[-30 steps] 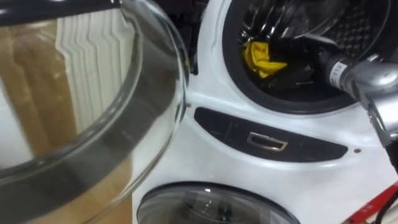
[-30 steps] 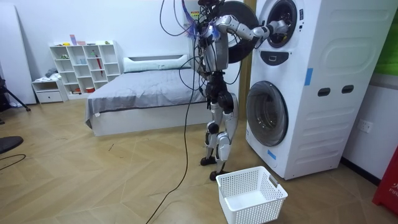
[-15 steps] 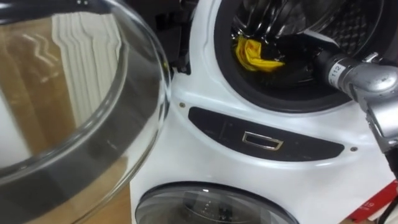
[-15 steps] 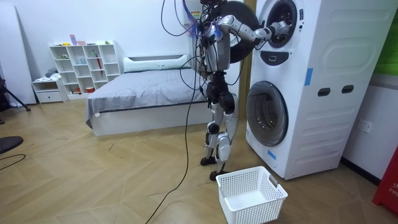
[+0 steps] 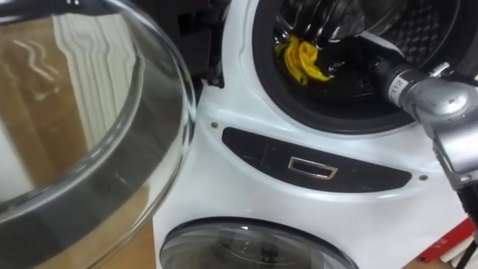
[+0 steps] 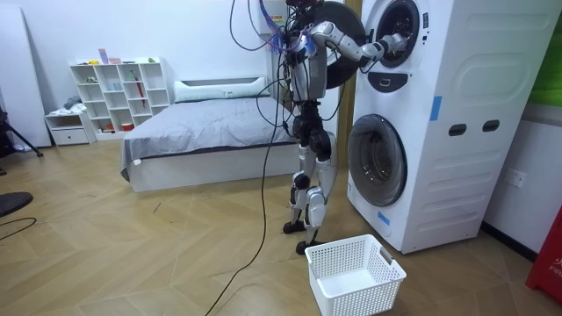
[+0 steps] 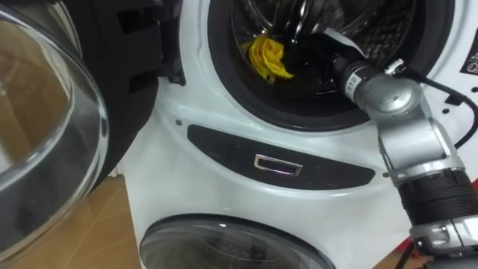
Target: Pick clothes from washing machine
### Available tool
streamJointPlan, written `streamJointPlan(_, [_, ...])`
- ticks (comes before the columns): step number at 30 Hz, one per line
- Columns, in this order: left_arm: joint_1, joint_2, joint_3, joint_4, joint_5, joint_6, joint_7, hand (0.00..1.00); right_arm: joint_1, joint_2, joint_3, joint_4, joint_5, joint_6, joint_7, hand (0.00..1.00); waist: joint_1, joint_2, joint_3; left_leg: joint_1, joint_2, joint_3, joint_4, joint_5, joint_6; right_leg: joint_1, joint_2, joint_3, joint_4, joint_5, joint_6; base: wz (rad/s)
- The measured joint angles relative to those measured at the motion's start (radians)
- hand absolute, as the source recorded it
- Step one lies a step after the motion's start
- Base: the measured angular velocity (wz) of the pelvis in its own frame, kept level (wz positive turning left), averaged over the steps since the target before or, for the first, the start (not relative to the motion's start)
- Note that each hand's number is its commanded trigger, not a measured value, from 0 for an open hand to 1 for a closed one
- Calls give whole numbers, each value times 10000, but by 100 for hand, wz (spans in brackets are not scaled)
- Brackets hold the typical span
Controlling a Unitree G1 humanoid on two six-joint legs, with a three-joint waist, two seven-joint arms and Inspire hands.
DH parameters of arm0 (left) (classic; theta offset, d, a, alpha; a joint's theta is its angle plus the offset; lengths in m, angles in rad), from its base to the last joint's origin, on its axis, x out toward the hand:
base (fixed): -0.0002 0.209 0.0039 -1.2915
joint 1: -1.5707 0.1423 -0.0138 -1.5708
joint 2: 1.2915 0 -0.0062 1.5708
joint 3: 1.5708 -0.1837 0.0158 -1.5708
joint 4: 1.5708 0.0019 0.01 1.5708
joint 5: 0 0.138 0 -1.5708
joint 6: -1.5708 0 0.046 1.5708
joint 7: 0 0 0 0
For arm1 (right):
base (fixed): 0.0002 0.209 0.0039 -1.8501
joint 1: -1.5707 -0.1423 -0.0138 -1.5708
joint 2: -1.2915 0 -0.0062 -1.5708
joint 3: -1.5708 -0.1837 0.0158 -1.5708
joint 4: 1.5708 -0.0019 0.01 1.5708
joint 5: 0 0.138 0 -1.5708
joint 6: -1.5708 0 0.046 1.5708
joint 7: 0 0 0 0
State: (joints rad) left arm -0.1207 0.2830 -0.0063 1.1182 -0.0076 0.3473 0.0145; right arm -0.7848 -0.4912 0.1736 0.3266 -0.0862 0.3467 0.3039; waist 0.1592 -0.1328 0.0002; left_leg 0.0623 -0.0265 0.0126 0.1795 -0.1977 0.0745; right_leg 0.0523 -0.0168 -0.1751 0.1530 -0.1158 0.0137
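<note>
The robot stands close against the stacked washing machine (image 6: 421, 123), with its right arm reaching through the upper opening into the drum (image 5: 426, 30). Over the last second the whole head view has drifted a little to the left, which is the camera's own shift. Measured against the control panel (image 5: 314, 168), the forearm has hardly moved. The one real change is in the yellow cloth (image 5: 302, 60): it lay flatter and spread toward the wrist, and it now sits more bunched and upright at the left of the drum mouth, just inside the door seal. This suggests the right hand (image 7: 328, 54) is working at it, but the hand lies in the dark of the drum and neither its closure nor any contact with the cloth can be made out. The cloth is still inside the machine, so the pick is judged not yet secured. The glass door (image 5: 112, 149) stands swung open on the left, and the white basket (image 6: 356, 272) waits on the floor beside the robot's feet.
</note>
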Motion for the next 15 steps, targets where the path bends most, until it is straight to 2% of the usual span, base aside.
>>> streamJointPlan(2, [35, -36, 22, -4, 2, -41, 0, 0, 35, 142, -107, -413, 2, 162, -280, 100, -17, 132, -41, 7, 1, 87, -91, 0, 0, -46, 3, 101, -23, -12, -17, -13])
streamJointPlan(6, [75, -21, 223, -24, 6, -162, 0, 0, 416, 139, -13, -1953, 23, 462, -636, 100, -120, 279, -121, -161, -17, 120, -68, 3, -3, -285, 4, 351, -1, -25, -36, -13])
streamJointPlan(9, [294, -74, 291, -31, 147, -445, 0, 0, 1044, 145, -60, -3897, 290, 477, -865, 100, -431, 442, -195, -151, -22, 77, -69, 5, -3, -308, 5, 358, 9, -56, -75, -6])
streamJointPlan(12, [617, -74, 435, -60, 191, -716, 0, 0, 1661, 134, -219, -5210, 908, 435, -1129, 100, -546, 576, -171, 151, 22, -129, -75, 5, -3, -170, 40, 341, 207, -78, -108, -16])
streamJointPlan(13, [752, -78, 440, -80, 166, -821, 0, 0, 2087, 144, -361, -5817, 1193, 431, -1249, 100, -709, 641, -168, 229, 10, -265, -81, 4, -4, -41, 32, 342, 142, -79, -109, 6])
streamJointPlan(15, [865, -160, 444, -100, 173, -966, 0, 0, 2956, 140, -721, -6860, 1736, 359, -1402, 100, -857, 729, -174, 294, 18, -266, -128, 5, -4, 32, 17, 342, 187, -82, -111, 16])
